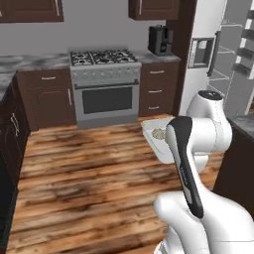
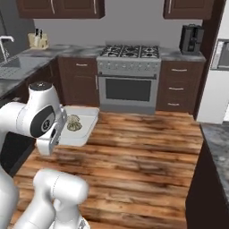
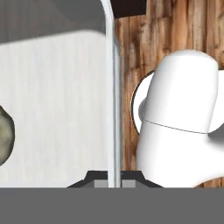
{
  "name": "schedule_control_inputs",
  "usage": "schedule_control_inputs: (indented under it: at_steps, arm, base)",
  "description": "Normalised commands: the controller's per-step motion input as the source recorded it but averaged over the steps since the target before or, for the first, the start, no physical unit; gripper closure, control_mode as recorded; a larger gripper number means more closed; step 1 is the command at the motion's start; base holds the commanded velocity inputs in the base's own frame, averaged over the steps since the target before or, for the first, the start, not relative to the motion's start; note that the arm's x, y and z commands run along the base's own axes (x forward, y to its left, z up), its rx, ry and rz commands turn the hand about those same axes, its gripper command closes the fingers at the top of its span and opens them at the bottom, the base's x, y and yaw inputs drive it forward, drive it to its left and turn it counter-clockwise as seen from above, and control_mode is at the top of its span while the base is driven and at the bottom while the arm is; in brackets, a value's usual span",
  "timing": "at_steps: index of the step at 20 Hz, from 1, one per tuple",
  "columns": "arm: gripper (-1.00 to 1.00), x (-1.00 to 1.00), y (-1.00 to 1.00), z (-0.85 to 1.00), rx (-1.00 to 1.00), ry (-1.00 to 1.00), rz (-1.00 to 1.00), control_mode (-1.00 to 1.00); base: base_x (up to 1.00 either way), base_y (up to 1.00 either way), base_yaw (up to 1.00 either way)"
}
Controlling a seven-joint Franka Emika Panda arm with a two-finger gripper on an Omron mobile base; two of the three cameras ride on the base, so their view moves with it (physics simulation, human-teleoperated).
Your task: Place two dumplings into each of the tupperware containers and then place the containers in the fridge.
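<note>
Gripper (image 3: 114,181): clamped on the white container's (image 3: 57,100) rim, so the tub rides level above the floor.
Dumplings (image 2: 73,124): inside that container, carried along.
Fridge (image 1: 233,59): beyond the container, door open, likely destination.

white tub (image 1: 151,130) half hidden behind arm; dumpling (image 3: 5,135) cut by hand view edge.
</note>
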Motion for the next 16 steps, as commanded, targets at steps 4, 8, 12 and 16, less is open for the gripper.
schedule_control_inputs:
  at_steps: [4,8,12,16]
  arm:
    - [1.00,0.00,0.00,0.00,0.00,0.00,0.00,1.00]
    - [1.00,0.00,0.00,0.00,0.00,0.00,0.00,1.00]
    - [1.00,0.00,0.00,0.00,0.00,0.00,0.00,1.00]
    - [1.00,0.00,0.00,0.00,0.00,0.00,0.00,1.00]
  base:
    - [0.99,0.88,-0.47]
    - [0.86,0.68,-0.67]
    - [0.93,0.72,-0.63]
    - [1.00,0.73,-0.43]
